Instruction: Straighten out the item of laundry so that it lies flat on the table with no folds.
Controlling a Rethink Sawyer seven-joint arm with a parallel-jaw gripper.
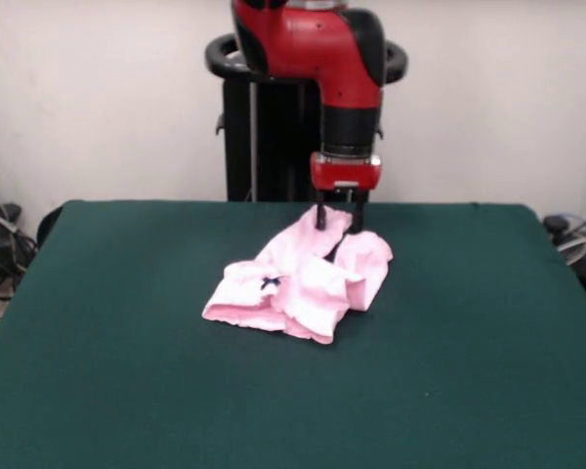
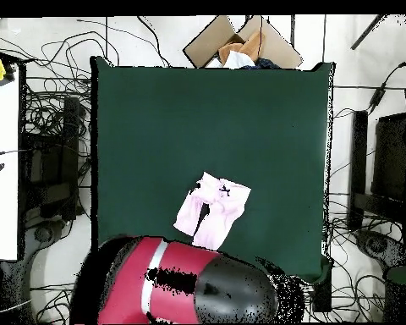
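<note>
A: Lying crumpled on the table [image 1: 107,371], toward the side nearest the pedestal [image 1: 273,137], was the item of laundry [image 1: 298,283], pale pink. Agreed?

B: Agreed. It was bunched and folded over itself, several layers overlapping. The tiny dark bow [image 1: 271,282] faced up near the middle of the heap in the front view.

A: Gripper [image 1: 338,221]?

B: It hung down at a slight tilt from the red arm [image 1: 342,59] at the far end of the fabric. The two dark fingers [image 1: 320,215] stood a little apart, with a pink ridge of cloth rising between them. Whether they actually pinched that cloth, I could not tell.

A: Overhead view?

B: The item of laundry [image 2: 212,208] sat just above the arm's bulk [image 2: 181,292], which hid the gripper. The table [image 2: 156,127] showed bare green felt around the garment. A cardboard box [image 2: 240,42] stood off the table's opposite edge, and cables [image 2: 46,93] lay on the floor beside it.
</note>
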